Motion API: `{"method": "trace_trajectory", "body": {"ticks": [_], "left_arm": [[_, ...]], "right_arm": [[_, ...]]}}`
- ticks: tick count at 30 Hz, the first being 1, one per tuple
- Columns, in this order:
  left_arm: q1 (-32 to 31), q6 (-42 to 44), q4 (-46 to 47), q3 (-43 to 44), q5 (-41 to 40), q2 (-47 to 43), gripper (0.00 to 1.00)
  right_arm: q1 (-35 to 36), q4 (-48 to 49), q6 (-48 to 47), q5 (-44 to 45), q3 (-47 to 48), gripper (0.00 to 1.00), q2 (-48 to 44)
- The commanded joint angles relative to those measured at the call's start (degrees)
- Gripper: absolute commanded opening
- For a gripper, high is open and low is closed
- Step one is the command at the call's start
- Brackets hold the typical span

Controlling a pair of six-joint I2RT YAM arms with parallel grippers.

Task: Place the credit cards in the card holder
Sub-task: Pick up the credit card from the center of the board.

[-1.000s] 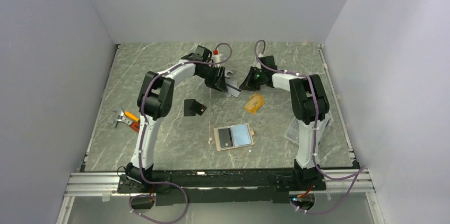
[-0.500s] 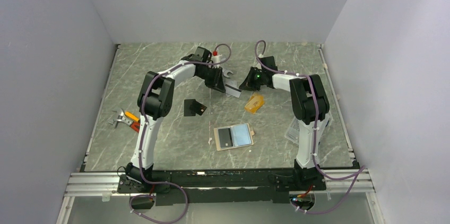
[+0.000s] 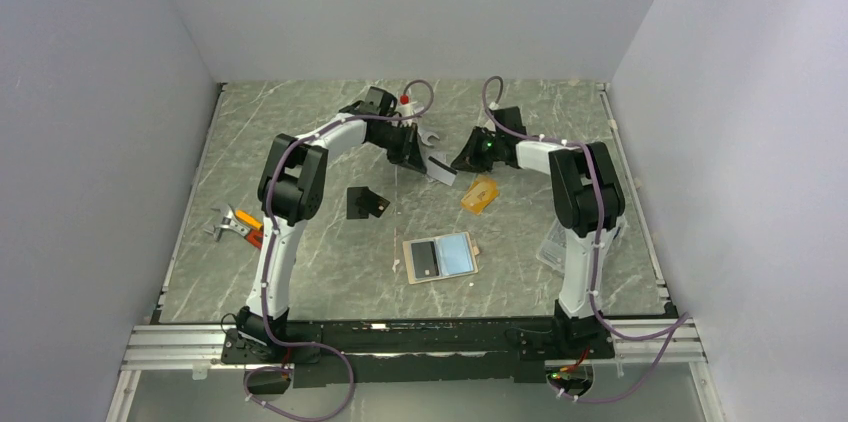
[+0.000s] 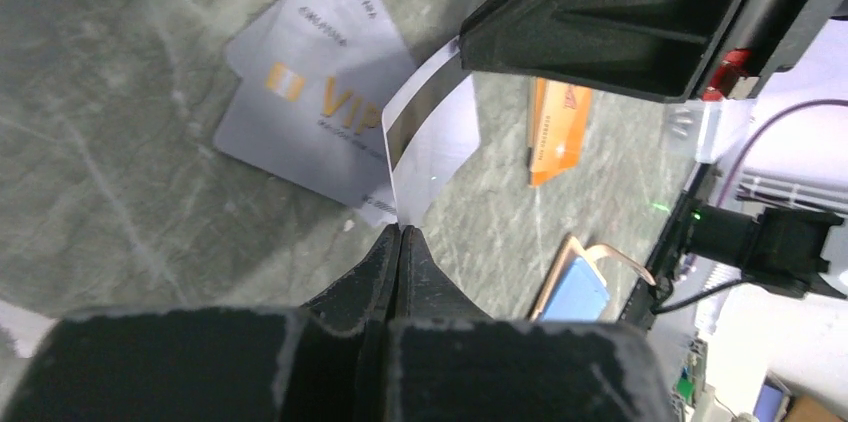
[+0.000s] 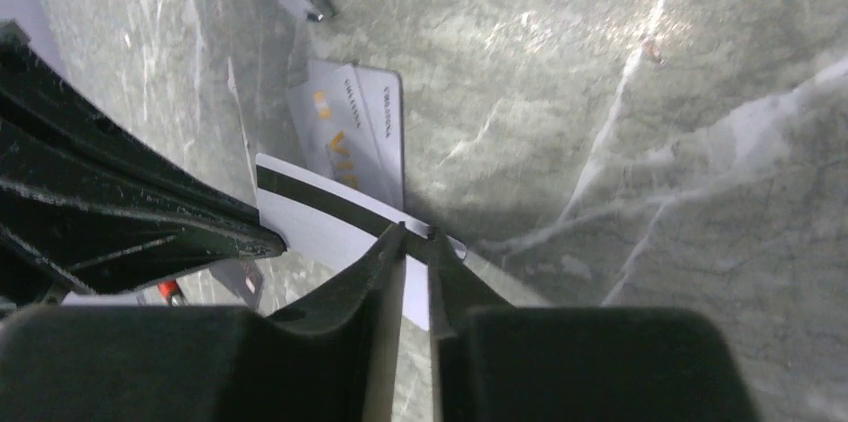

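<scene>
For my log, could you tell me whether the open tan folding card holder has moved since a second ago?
No. The card holder keeps its place relative to the aluminium rail.

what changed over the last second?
The left gripper closed onto one corner of the raised silver card. The right gripper straddles its other end, grip unclear. Arms barely shifted. The card holder, orange card and black card stayed put.

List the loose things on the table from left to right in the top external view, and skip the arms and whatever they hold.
Orange-handled tool → black card → card holder → orange card → clear plastic box, partly behind the right arm.
</scene>
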Motion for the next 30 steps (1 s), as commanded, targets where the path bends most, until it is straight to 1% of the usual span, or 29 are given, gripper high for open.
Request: {"method": "trace_trajectory", "body": {"ticks": [1,2,4,6,9,12,13,18,22,24,28,30], "left_arm": [[-0.27,0.08,1.67,2.49,6.78,-1.19,0.00],[-0.30,0.24,1.58,2.64,8.04,-1.73,0.00],[-0.31,0.13,1.49,3.11,11.16,-2.81,0.00],[-0.31,-0.11,1.74,3.16,13.78,-4.23,0.00],[-0.32,0.05,2.76,2.36,17.55,-6.82,0.00],[-0.40,4.44,-2.46,5.07,22.43,-7.72,0.00],[-0.48,7.32,-5.93,6.74,23.42,-7.93,0.00],[-0.49,21.88,-20.30,8.26,25.12,-12.67,0.00],[-0.55,29.83,-28.43,7.36,23.45,-16.70,0.00],[-0.57,31.56,-30.07,5.82,23.30,-18.43,0.00],[-1.04,35.36,-34.73,4.35,23.05,-20.07,0.00],[-1.25,35.81,-35.56,3.23,22.80,-20.88,0.00]], "right_arm": [[-2.38,0.23,-2.00,-3.02,-1.62,0.27,-5.91],[-3.17,0.82,-1.98,-3.95,-1.77,0.34,-7.39],[-4.38,3.06,-2.23,-6.39,-2.12,0.43,-10.39],[-4.94,4.34,-3.10,-8.35,-2.44,0.48,-13.17],[-5.32,4.76,-5.77,-12.48,-2.24,0.53,-16.19],[-5.59,5.55,-9.46,-19.54,-2.97,0.54,-17.88],[-5.73,5.99,-10.19,-22.98,-3.47,0.54,-18.23],[-5.74,10.13,-12.21,-30.95,-8.47,0.53,-21.02],[-5.70,12.26,-12.00,-34.23,-11.85,0.52,-24.58],[-5.51,13.23,-11.67,-34.97,-13.22,0.51,-26.53],[-3.81,11.99,-12.70,-35.88,-13.68,0.50,-29.38],[-2.27,10.33,-13.53,-36.18,-13.34,0.49,-30.11]]}}
